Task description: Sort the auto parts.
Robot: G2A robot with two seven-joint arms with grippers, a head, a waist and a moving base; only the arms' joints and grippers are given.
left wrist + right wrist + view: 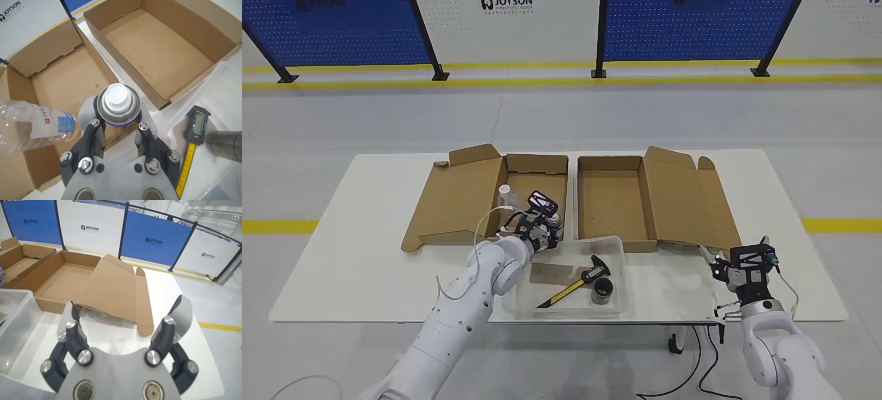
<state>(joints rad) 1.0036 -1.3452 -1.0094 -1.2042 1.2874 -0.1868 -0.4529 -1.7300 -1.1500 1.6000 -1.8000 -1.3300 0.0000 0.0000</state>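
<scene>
I find the spray can [118, 106], a metal cylinder with a white plastic cap, clamped between the fingers of my left gripper [117, 112] above the near wall of the left cardboard box [71, 79]. A clear plastic bottle [28, 125] is in that box. My right gripper [125, 303] hangs spread wide and holds nothing, over the white table [170, 291].

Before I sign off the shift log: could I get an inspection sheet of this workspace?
Surface: white table carrying the left box, the right box and a clear bin.
Job's things: spray can held above the left box's near edge; bottle in the left box; caliper and metal cylinder in the bin.
Clutter: nothing seen.
Grippers: left gripper, fingers shut on the spray can; right gripper open over the table's near right part.
Cables: white cable looping beside the left arm.
Surroundings: blue and white panels, yellow floor lines.
</scene>
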